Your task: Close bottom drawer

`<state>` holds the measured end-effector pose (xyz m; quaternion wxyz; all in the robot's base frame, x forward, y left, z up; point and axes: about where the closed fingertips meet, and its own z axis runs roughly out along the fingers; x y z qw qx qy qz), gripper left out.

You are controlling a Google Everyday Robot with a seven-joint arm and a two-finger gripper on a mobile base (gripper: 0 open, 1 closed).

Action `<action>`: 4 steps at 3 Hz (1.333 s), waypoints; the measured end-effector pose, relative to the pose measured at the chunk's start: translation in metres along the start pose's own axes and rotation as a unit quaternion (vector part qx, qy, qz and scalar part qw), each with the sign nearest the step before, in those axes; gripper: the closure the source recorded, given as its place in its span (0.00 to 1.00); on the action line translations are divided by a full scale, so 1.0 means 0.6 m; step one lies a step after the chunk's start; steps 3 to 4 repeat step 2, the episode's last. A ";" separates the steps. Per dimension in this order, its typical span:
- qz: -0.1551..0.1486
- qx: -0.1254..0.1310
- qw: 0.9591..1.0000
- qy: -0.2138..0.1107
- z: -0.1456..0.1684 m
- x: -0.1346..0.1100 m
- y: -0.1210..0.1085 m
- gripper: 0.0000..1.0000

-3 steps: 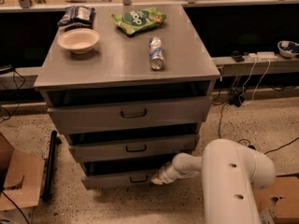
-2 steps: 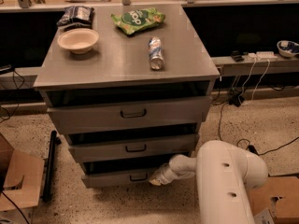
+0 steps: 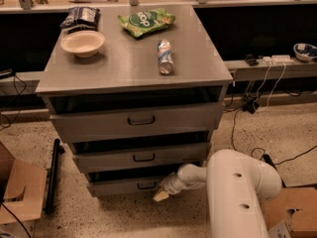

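Note:
The grey metal cabinet (image 3: 133, 73) has three drawers, each pulled out a little. The bottom drawer (image 3: 124, 186) is the narrowest and lowest, with a small dark pull handle (image 3: 146, 185). It stands slightly out from the cabinet, just above the floor. My white arm (image 3: 237, 192) reaches in from the lower right. The gripper (image 3: 162, 194) sits at the lower edge of the bottom drawer's front panel, close to the floor, right of the handle. Whether it touches the panel I cannot tell.
On the cabinet top lie a white bowl (image 3: 82, 43), a green chip bag (image 3: 146, 22), a can (image 3: 165, 57) on its side and a dark packet (image 3: 80, 17). Cardboard boxes stand at lower left (image 3: 17, 192) and lower right (image 3: 292, 212). Cables (image 3: 247, 108) run over the floor at right.
My arm has shifted a little to the left and nearer the cabinet. The bottom drawer has moved in a little.

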<state>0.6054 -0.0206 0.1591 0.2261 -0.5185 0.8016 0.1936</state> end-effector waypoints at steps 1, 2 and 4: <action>0.000 0.000 1.000 0.000 0.000 0.000 0.000 0.00; 0.000 0.000 1.000 0.000 0.000 0.000 0.000 0.00; 0.000 0.000 1.000 0.000 0.000 0.000 0.000 0.00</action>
